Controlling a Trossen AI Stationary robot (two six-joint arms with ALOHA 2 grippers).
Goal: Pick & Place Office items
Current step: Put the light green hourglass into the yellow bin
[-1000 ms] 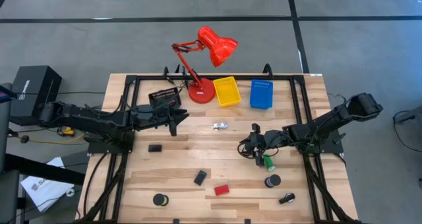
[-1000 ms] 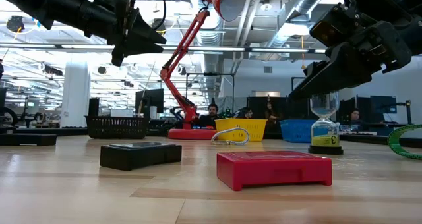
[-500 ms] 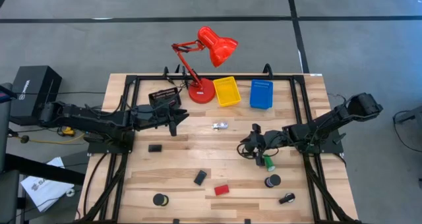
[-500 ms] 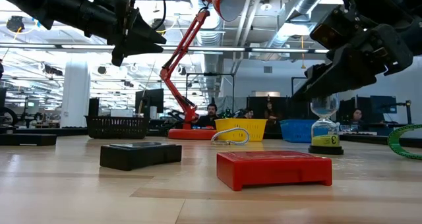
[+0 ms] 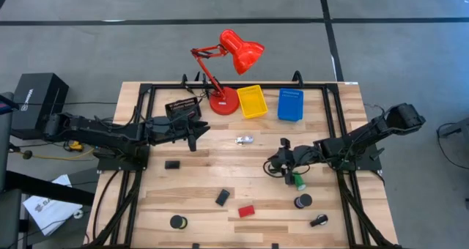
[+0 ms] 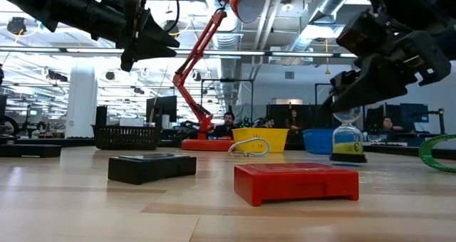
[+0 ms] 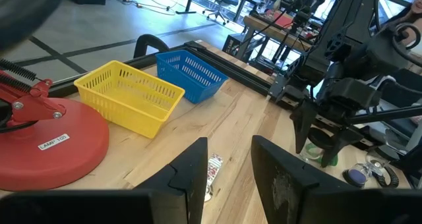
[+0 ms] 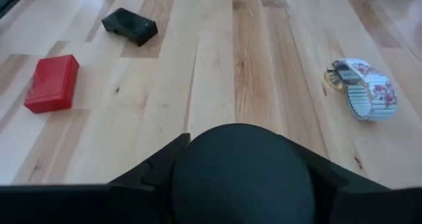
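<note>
"Since you are standing at the front edge, where is there open room on the table (image 5: 242, 168)?"

"Mostly down the middle, on the bare wood between the two arms. The black block (image 5: 172, 164) lies left of it, a second black block (image 5: 222, 197) and the red block (image 5: 246, 211) lie nearer the front, and a wristwatch sits towards the back. One black-capped sand timer stands close to the front edge on the left, another sand timer (image 5: 303, 201) on the right."

"And the back edge?"

"It is crowded. The red lamp (image 5: 242, 51) stands there, with the black tray (image 5: 182, 108) on its left and the yellow tray (image 5: 252, 101) and blue tray (image 5: 290, 104) on its right, side by side."

"Anything in them?"

"I see straight down to the mesh floors of the yellow and blue ones. What the black one holds I cannot tell."

"The pincers?"

"The left gripper (image 5: 192, 134) hangs above the table just in front of the black tray, parted a little, with nothing in it. The right gripper (image 5: 282, 161) is low on the right side, and the green cylinder (image 5: 298, 180) stands on the wood right by it, under the arm. That pincer is part open, but whether it has hold of anything, I cannot tell."
</note>
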